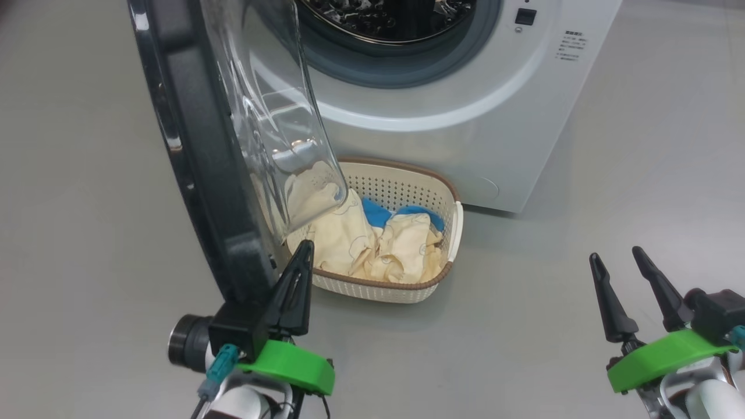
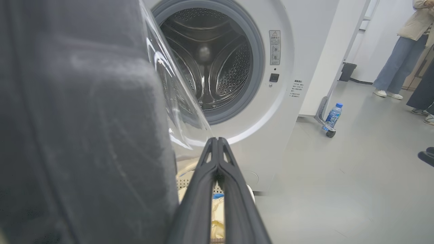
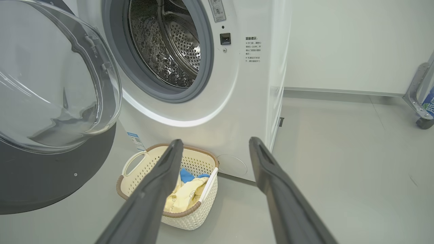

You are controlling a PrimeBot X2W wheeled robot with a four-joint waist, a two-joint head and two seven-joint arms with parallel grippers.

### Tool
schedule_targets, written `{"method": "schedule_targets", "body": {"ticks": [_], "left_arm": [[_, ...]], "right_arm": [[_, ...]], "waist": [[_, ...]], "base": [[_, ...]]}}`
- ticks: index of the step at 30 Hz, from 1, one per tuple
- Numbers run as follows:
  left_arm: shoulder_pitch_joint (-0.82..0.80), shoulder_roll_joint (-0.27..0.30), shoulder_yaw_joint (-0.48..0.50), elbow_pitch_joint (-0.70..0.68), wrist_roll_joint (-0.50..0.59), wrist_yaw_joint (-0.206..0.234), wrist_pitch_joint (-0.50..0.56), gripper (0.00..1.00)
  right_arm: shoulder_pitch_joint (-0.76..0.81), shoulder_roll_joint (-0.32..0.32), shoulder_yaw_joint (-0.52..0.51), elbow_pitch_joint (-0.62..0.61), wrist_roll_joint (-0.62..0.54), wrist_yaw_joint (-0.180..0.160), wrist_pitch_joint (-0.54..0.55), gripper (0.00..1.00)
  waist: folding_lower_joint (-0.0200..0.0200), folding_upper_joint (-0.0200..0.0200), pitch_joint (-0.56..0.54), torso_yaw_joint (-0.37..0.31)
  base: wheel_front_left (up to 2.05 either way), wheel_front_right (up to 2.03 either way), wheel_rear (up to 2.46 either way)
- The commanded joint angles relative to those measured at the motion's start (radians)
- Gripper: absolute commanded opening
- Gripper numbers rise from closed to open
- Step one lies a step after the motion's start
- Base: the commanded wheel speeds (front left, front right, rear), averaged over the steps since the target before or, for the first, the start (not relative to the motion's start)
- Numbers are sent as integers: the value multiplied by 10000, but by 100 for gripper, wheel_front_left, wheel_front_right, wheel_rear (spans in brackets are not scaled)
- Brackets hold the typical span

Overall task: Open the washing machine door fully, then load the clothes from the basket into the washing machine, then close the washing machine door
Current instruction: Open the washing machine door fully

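The white washing machine (image 1: 454,128) is standing on the grey floor (image 1: 611,174), its round opening showing a grey rubber ring and the steel drum (image 3: 166,44) with its many small holes. Its door (image 1: 198,145) is hanging open, swung out towards the robot on the machine's left side, with the wide black rim facing outward and the clear glass bowl bulging in towards the machine. The basket (image 1: 407,186) is sitting on the floor just in front of the machine's lower front, partly under the glass bowl of the door, its brown rim band and one white handle showing. The clothes (image 1: 401,244) are lying crumpled inside the basket, cream-yellow with patches of bright blue. The left fingers (image 1: 294,291) are pressing tightly together and grasping nothing; they are pointing up just beside the bottom edge of the door's black rim, on its inner side, and I cannot tell whether they are touching it. The right fingers (image 1: 608,302) are spreading wide apart, released and empty, hovering over bare floor well to the right of the basket. In the left wrist view a person (image 2: 400,61) in jeans is standing far off, and a small water bottle (image 2: 333,115) is sitting on the floor beside a wheeled frame.
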Motion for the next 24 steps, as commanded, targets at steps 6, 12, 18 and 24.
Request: {"method": "schedule_targets", "body": {"ticks": [6,12,18,24], "left_arm": [[-121,525,1228,-59,-247,551,45,0],[114,749,1595,-66,-479,718,35,0],[193,1034,2103,97,-766,865,28,0],[-11,1336,2695,564,-1145,874,-26,0]], "right_arm": [[-191,-353,169,-247,59,-2,-105,100],[-101,-361,226,-209,64,-2,-105,100],[-61,-418,266,-219,90,-2,-105,100],[-78,-558,292,-262,126,-2,-105,100]], "waist": [[0,0,-178,621],[0,0,-316,889],[0,0,-326,1013],[0,0,-150,1085]], "base": [[0,0,0],[0,0,0],[0,0,0],[0,0,0]]}}
